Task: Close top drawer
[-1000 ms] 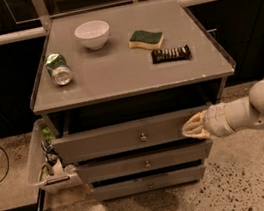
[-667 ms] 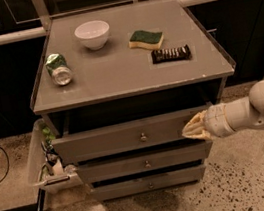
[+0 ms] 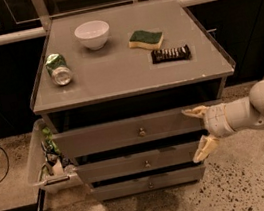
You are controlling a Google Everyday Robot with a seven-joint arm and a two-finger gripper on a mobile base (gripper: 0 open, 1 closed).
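The top drawer [image 3: 107, 136] is the tallest grey front of the cabinet, with a small round knob [image 3: 142, 132] at its centre. It stands pulled out a little, with a dark gap under the cabinet top. My gripper [image 3: 199, 131] is at the right end of the drawer front, reaching in from the right on a cream arm. It is open: the upper finger [image 3: 194, 112] lies at the front's top right corner, and the lower finger [image 3: 203, 148] hangs in front of the middle drawer [image 3: 132, 164]. It holds nothing.
On the cabinet top [image 3: 116, 74] lie a white bowl [image 3: 92, 34], a green can [image 3: 58, 68] on its side, a green-and-yellow sponge [image 3: 146, 39] and a dark snack bar [image 3: 170, 54]. A clear bin [image 3: 39, 162] with small items hangs at the cabinet's left. The bottom drawer [image 3: 131, 186] sits lowest.
The gripper's fingers, which were together at the right end of the drawer front, have spread apart. The arm and drawer have barely moved.
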